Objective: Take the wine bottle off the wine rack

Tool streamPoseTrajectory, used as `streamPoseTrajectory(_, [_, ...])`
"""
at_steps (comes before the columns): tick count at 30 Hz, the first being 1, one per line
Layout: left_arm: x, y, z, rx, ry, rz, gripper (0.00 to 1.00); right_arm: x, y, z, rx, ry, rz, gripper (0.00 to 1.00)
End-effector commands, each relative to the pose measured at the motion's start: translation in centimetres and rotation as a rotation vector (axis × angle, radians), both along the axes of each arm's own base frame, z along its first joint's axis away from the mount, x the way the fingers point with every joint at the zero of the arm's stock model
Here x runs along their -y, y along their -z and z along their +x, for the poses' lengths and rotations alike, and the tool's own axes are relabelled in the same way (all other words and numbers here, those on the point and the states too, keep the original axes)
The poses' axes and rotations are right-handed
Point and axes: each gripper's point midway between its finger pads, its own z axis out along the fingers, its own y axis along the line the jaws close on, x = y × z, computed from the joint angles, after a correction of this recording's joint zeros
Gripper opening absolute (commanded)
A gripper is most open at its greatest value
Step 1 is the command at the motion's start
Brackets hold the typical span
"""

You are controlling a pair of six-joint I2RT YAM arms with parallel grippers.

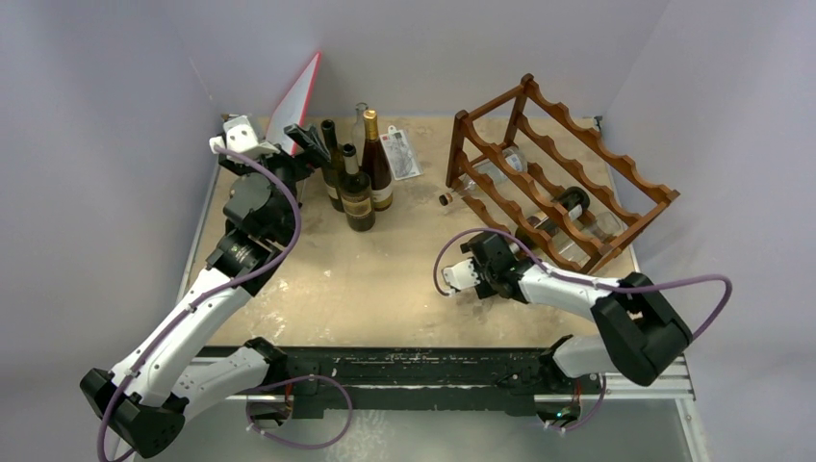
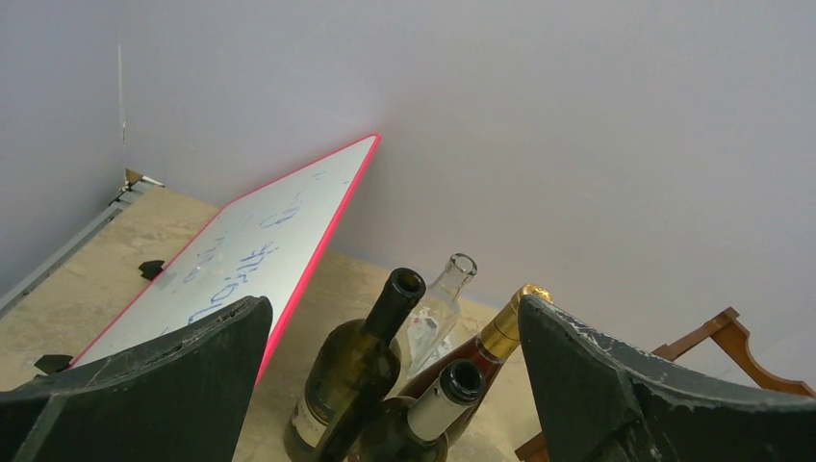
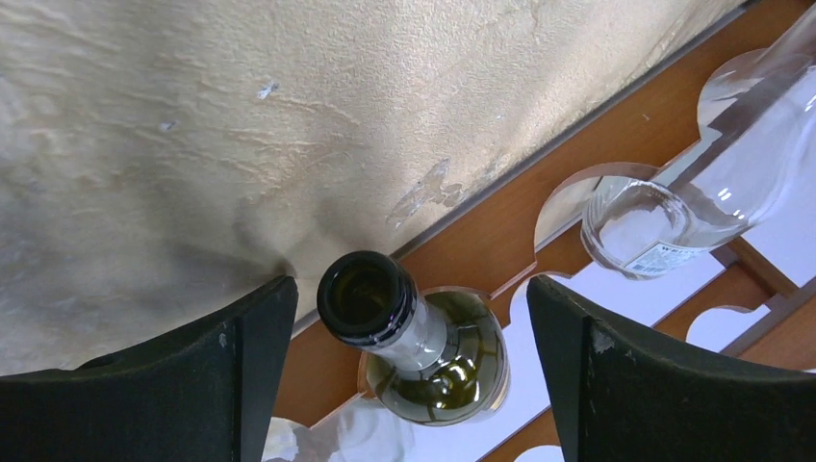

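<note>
the wine bottle [image 3: 433, 356] lies low in the wine rack [image 3: 491, 241], neck poking out between the spread, empty fingers of the right pincer [image 3: 409, 289]. being glass, it's likely heavy, rigid, slick and breakable; best gripped just under the lip. the left pincer [image 2: 395, 318] gapes too.

The wine rack [image 1: 575, 173] is smooth, satin reddish-brown wood. The wine bottle [image 3: 438, 361] is glossy green glass. The worktop [image 3: 144, 115] is matt, rough-textured beige. The right gripper [image 3: 409, 298] jaws are matt black with scuffed edges. The whiteboard [image 2: 260, 250] is glossy white.
</note>
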Motion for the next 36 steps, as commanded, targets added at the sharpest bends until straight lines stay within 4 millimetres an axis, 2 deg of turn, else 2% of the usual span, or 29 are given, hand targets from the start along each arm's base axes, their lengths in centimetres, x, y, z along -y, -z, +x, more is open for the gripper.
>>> streamPoseTrajectory(1, [-0.4,-2.2,-0.7,0.055,-0.009,-0.024,1.00,0.0,-1.0,2.0,0.089,0.005,-0.032,0.88])
streamPoseTrajectory(5, [-0.4,-2.2,-0.8,0.056,-0.010,-0.020,1.00,0.3,-0.5,2.4,0.089,0.015,-0.059,0.76])
streamPoseTrajectory(10, [-0.3,-2.2,-0.9,0.056,-0.009,-0.020,1.00,0.8,-0.2,2.9,0.099,0.027,-0.075,0.71])
streamPoseTrajectory(12, [-0.3,-2.2,-0.9,0.055,-0.009,-0.021,1.00,0.8,-0.1,2.9,0.095,0.026,-0.079,0.66])
streamPoseTrajectory(21, [-0.2,-2.1,-0.8,0.053,-0.006,-0.018,1.00,0.3,0.0,1.9,0.060,-0.014,-0.037,0.41])
streamPoseTrajectory(25, [0.0,-2.0,-0.7,0.052,-0.001,-0.018,1.00,0.4,-0.5,1.8,0.075,-0.024,-0.042,0.35])
streamPoseTrajectory(29, [-0.1,-2.1,-0.7,0.053,-0.003,-0.018,1.00,-0.5,-0.7,1.7,0.064,-0.034,-0.015,0.22])
streamPoseTrajectory(36, [0.1,-1.9,-0.5,0.045,0.000,-0.012,1.00,-2.3,-0.5,0.5,0.031,-0.086,0.022,0.10])
